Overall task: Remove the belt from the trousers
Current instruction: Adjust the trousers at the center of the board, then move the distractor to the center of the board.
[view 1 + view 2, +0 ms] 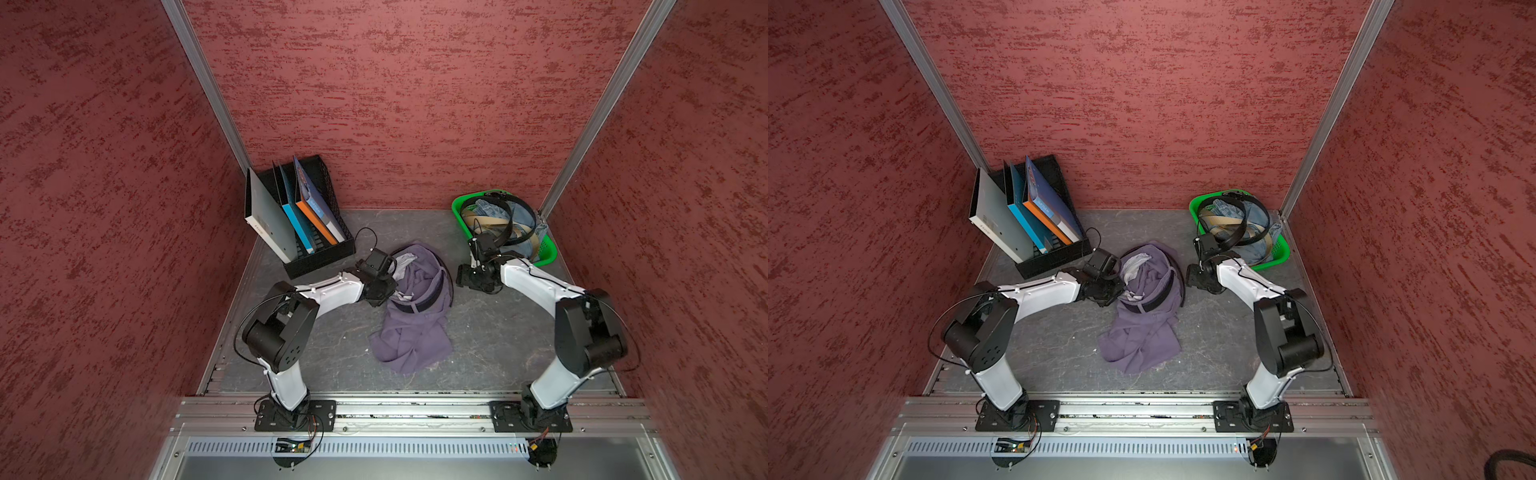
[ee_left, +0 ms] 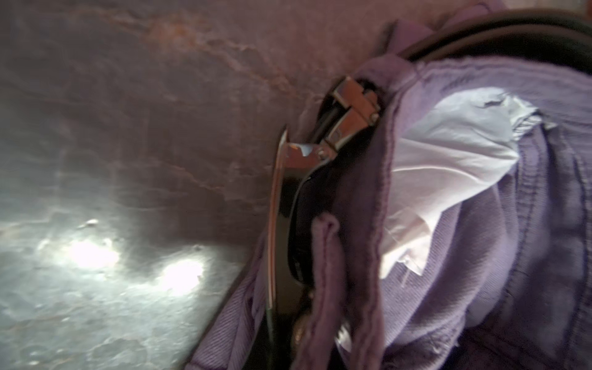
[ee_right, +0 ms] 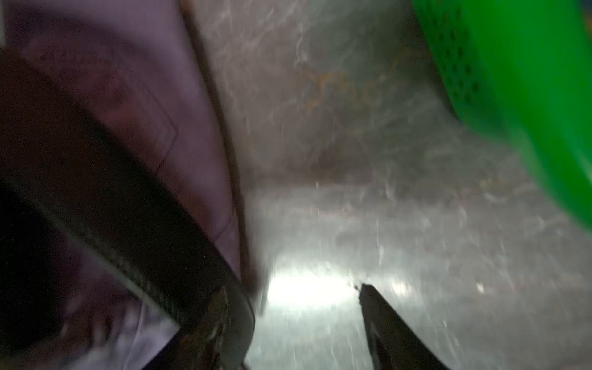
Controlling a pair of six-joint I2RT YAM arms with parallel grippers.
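The purple-grey trousers (image 1: 411, 345) (image 1: 1142, 345) lie crumpled mid-table with the waist opening facing up. The black belt (image 1: 428, 305) (image 1: 1158, 297) runs through the waistband and bows out on the right. My left gripper (image 1: 384, 291) is at the left side of the waist, shut on waistband fabric beside the metal buckle (image 2: 349, 105); its fingers are buried under purple cloth (image 2: 512, 256). My right gripper (image 1: 467, 278) (image 3: 293, 290) stands open just right of the trousers, low over the table. The belt strap (image 3: 128, 208) lies against one finger, with nothing between the fingers.
A green basket (image 1: 457, 208) (image 1: 1281, 249) (image 3: 528, 80) with denim and other belts stands at the back right, just behind the right arm. A black file rack (image 1: 320, 257) with binders stands at the back left. Red walls enclose three sides.
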